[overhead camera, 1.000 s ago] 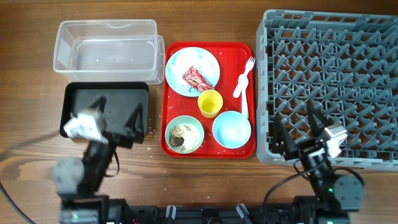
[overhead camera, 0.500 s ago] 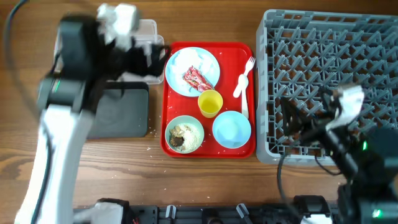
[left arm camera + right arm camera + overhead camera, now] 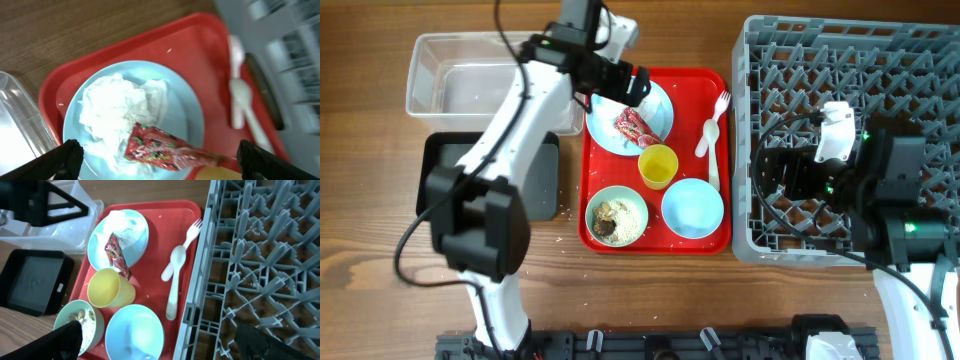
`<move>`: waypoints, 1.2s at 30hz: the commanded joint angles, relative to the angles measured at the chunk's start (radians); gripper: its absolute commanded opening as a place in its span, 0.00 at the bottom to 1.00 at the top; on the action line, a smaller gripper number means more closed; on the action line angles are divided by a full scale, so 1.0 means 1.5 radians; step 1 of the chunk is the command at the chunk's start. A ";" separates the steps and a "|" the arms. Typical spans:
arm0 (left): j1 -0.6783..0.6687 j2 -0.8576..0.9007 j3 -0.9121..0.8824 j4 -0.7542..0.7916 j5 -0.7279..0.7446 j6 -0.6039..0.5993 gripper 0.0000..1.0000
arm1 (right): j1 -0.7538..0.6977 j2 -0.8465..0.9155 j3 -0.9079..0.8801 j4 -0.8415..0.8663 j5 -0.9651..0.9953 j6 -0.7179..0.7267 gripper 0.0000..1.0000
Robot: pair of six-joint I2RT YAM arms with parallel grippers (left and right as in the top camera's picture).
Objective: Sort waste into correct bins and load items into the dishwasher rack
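Note:
The red snack wrapper (image 3: 634, 125) and white tissue (image 3: 615, 100) lie on the pale blue plate (image 3: 658, 100) on the red tray. My left gripper (image 3: 623, 84) hovers over the plate, open and empty; in the left wrist view its jaws (image 3: 162, 161) straddle the wrapper (image 3: 165, 150), with the tissue (image 3: 115, 102) beyond. A bowl with rice and brown bits (image 3: 617, 215), an empty bowl (image 3: 692, 208), the yellow cup (image 3: 658, 165) and the white fork (image 3: 716, 112) sit on the tray. My right gripper (image 3: 776, 175) is open over the grey rack's (image 3: 860, 90) left side; its jaws (image 3: 162, 342) hang to the right of the empty bowl (image 3: 132, 332).
The clear tub (image 3: 485, 75) stands at the back left, the black tub (image 3: 445, 180) in front of it, partly under my left arm. A white spoon (image 3: 707, 140) lies beside the fork. The red tray (image 3: 720, 235) sits between tubs and rack. Grains are scattered on the table.
My left arm swung from the front left, over the black tub, up and right to the plate. My right arm stayed over the rack's left side.

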 commanded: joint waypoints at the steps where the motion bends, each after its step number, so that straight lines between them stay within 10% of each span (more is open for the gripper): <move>1: -0.044 0.065 0.016 0.014 -0.119 0.056 1.00 | 0.002 0.004 0.014 0.000 -0.013 0.001 0.99; 11: -0.050 0.169 0.014 0.034 -0.159 0.062 0.91 | 0.002 0.003 0.014 -0.001 -0.013 0.001 0.98; 19: -0.050 0.202 0.014 0.037 -0.154 0.051 0.04 | 0.002 0.003 0.014 -0.002 -0.012 0.001 0.97; 36: 0.067 -0.002 0.277 -0.212 -0.128 -0.084 0.04 | 0.002 0.003 0.014 -0.001 -0.013 0.003 0.95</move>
